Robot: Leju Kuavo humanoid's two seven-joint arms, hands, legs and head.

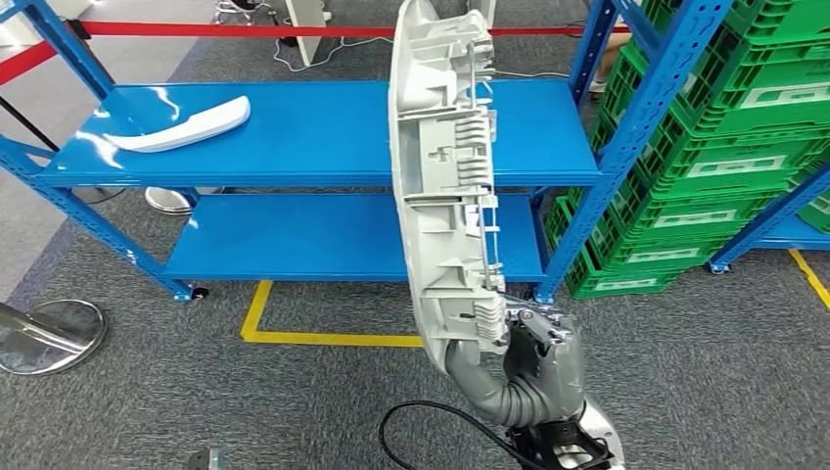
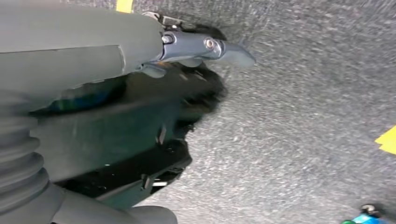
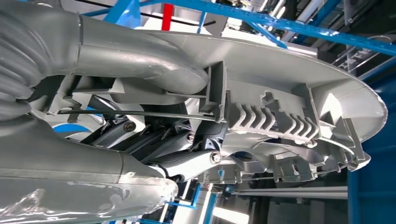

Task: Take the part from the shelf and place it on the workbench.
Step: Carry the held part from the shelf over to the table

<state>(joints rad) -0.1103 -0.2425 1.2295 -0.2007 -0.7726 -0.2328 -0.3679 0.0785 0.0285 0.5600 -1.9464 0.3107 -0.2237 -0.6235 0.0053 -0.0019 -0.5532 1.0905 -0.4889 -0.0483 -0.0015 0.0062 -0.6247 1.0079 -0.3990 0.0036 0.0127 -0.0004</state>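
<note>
Blue shelf (image 1: 294, 132) stands on grey carpet, a white part (image 1: 186, 125) left at ten o'clock. Right robot hand (image 1: 533, 348) grips the long grey ribbed part (image 1: 440, 186) by its lower end, upright. It looks stiff, light, top-heavy. Left robot hand (image 2: 205, 46): cannot tell.

Grey ribbed wrist cover, silver right hand (image 1: 536, 338) (visible screws), black cable (image 1: 431, 426) looping below

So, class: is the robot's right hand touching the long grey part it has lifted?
Touching. In the head view the right hand grips the grey part's lower end; the right wrist view shows its fingers wrapped into the ribbed underside.
</note>
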